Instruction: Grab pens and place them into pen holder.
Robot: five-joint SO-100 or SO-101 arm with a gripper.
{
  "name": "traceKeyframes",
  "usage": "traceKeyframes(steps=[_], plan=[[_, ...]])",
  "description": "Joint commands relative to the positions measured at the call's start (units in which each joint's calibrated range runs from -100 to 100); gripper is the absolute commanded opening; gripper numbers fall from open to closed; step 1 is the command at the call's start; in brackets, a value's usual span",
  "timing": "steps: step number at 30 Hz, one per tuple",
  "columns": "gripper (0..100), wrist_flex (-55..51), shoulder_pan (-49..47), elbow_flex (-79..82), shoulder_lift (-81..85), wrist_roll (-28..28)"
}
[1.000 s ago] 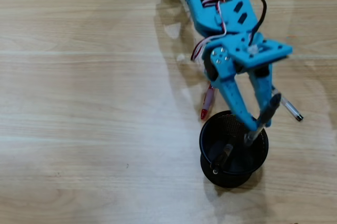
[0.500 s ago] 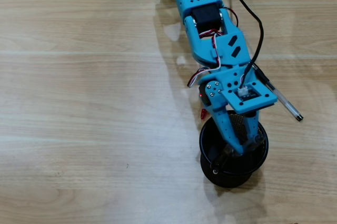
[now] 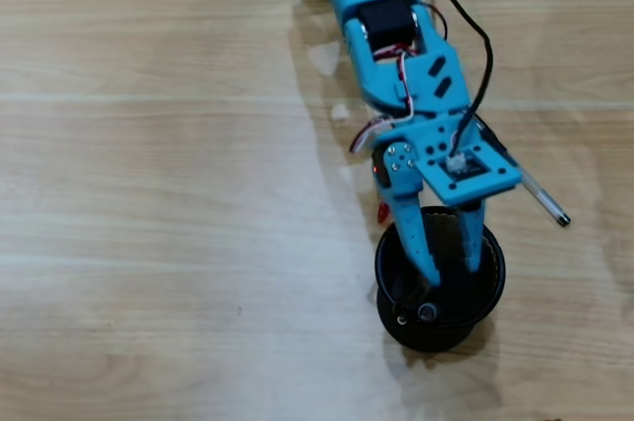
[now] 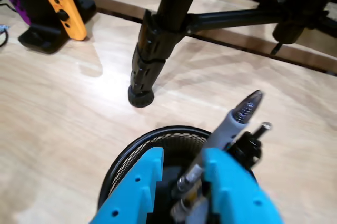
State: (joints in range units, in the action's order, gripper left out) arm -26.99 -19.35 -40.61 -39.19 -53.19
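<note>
The blue arm is reaching down over the pen holder [image 3: 485,294], and the claw [image 3: 451,272] has both fingers dipped inside its round black rim. In the wrist view the clear pen with the grey rubber sleeve [image 4: 227,128] stands in the gap between the 2 blue fingers, leaning against one, its tip poking up above the mesh cup [image 4: 138,153]. The fingers look spread rather than pinched on it, so I read the claw as released, with the pen dropping in beside the black pen [image 3: 416,310] that leans in the cup. Out on the wooden surface [image 3: 149,193], the clear pen with the black cap [image 3: 545,202] lies just right of the arm in the overhead view, and only a sliver of the red pen [image 3: 380,213] peeks out under the wrist, just beside the holder. To finish this step cleanly, I'd say lift straight up, fingers wide, so neither finger snags a leaning pen or tips the light cup, then swing for the red one.
</note>
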Motion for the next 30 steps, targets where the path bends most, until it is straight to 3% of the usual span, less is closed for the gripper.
traceKeyframes(steps=[1, 12, 16, 24, 30], plan=[[2, -13.1, 1.1, -2.6, 13.5, 0.1], [2, -48.4, 1.1, -2.3, 39.7, 0.1], [2, -56.8, 1.1, -1.3, 46.3, 0.0], [2, -57.9, 0.8, 16.8, 58.5, -0.3], [2, -47.1, 0.7, 33.8, 65.9, -0.3]])
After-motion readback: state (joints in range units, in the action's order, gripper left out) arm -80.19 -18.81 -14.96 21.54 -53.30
